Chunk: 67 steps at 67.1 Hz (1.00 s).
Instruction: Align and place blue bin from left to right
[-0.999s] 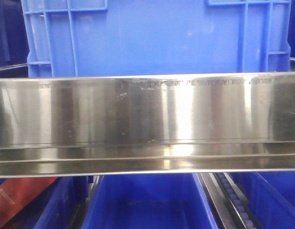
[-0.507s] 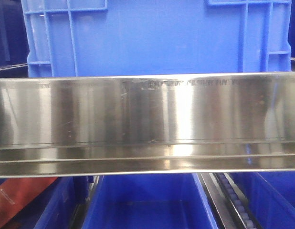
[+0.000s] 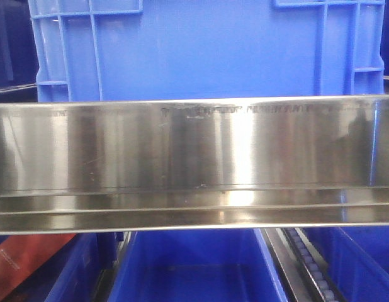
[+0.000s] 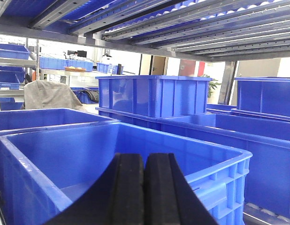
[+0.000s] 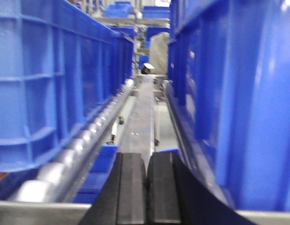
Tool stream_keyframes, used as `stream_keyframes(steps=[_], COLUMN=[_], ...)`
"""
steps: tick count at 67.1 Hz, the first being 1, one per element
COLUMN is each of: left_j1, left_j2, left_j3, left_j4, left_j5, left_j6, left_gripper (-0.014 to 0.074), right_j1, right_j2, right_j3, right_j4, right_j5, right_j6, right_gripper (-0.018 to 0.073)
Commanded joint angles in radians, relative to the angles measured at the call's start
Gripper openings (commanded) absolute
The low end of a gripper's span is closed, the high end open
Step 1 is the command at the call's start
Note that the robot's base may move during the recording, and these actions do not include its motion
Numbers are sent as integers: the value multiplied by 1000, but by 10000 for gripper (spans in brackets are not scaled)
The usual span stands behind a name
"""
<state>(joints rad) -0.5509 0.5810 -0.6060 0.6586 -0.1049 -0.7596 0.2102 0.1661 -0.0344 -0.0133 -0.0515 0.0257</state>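
Note:
A large blue bin [image 3: 207, 50] stands on the upper shelf behind a steel rail [image 3: 194, 157], filling most of the front view. Neither gripper shows in that view. In the left wrist view my left gripper [image 4: 144, 157] is shut with nothing between its pads, held over the near rim of an open blue bin [image 4: 79, 150]. My right gripper [image 5: 147, 157] is shut and empty, pointing down the narrow gap between one blue bin on the left [image 5: 51, 79] and another on the right [image 5: 248, 93]. It touches neither.
A roller track [image 5: 84, 140] runs along the gap under the left bin. More blue bins [image 4: 154, 96] stand further along the shelf, under overhead roller rails [image 4: 182, 23]. Lower bins [image 3: 194, 264] and a red item [image 3: 18, 261] sit below the rail.
The bin in the front view has held its place. Reflections on the steel rail have shifted slightly, with a dark patch now at its right end.

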Motion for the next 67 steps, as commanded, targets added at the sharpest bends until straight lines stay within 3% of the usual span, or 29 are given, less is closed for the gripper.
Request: stream_keyframes(steps=[1,11,15,24,67], left_j1=[-6,-6,-6,-6,-6], left_j2=[-5,-5,-5,-5,-5], left_j3=[-2,-2,-2,-2,-2], left_j4=[2,2,2,2,2], left_j5=[-17,-17,-17,-17,-17], left_j6=[0,0,0,0,0], left_gripper=[-111,-111,-111,-111,-111], right_j1=[-19,-29,-29,-29,-27], right_j2=[-33,-132,-166,-166,-166], right_j3=[13,34,34,34,34], right_j4=[5,5,5,5,5], right_j5=[8,8,88,105,73], right_j6=[-6,-6,-6,-6,-6], right_gripper=[-79,-79,-79,-79,-79])
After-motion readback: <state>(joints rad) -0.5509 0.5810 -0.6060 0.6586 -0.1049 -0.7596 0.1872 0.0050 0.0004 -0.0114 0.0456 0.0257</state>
